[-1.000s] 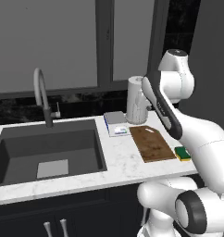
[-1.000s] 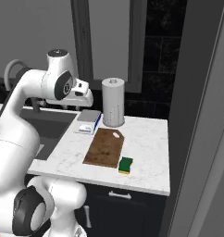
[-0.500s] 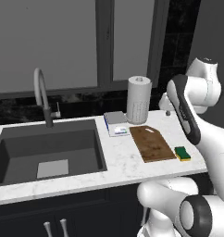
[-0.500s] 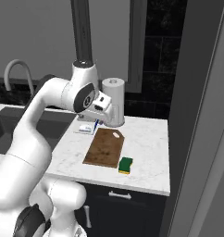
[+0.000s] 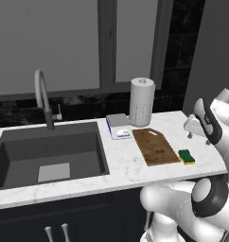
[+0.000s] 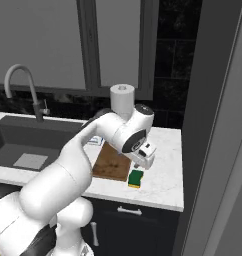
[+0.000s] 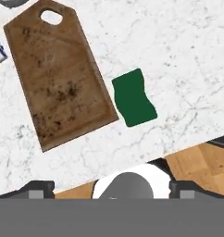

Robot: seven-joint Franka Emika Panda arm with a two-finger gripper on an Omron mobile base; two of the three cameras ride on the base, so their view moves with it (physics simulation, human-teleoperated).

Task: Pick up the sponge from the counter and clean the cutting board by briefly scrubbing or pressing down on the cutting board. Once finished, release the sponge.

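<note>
In the left base view the counter (image 5: 126, 165) runs left to right, with the sink (image 5: 50, 153) cut into its left part and the tap (image 5: 43, 97) behind it. The cutting board (image 5: 155, 146) lies flat on the right part, its handle slot at the far end. The sponge (image 5: 186, 156) sits on the counter just beside the board's near right corner, apart from it by a thin gap. A scale (image 5: 119, 125) lies to the far left of the board, and a paper towel roll (image 5: 142, 102) stands upright behind them. The gripper (image 5: 190, 127) hangs above the counter's right end, near the sponge.

In the right base view the arm reaches over the board (image 6: 111, 166), and the gripper (image 6: 144, 161) hovers above the sponge (image 6: 136, 177), which rests near the counter's (image 6: 165, 175) front edge. The roll (image 6: 122, 100) stands behind the arm.

The hand view looks down on the board (image 7: 58, 88), stained with dark spots, and the sponge (image 7: 133, 97) right beside it on the marble (image 7: 178, 55). The two fingertips (image 7: 40, 188) stand wide apart at the bottom, with nothing between them.
</note>
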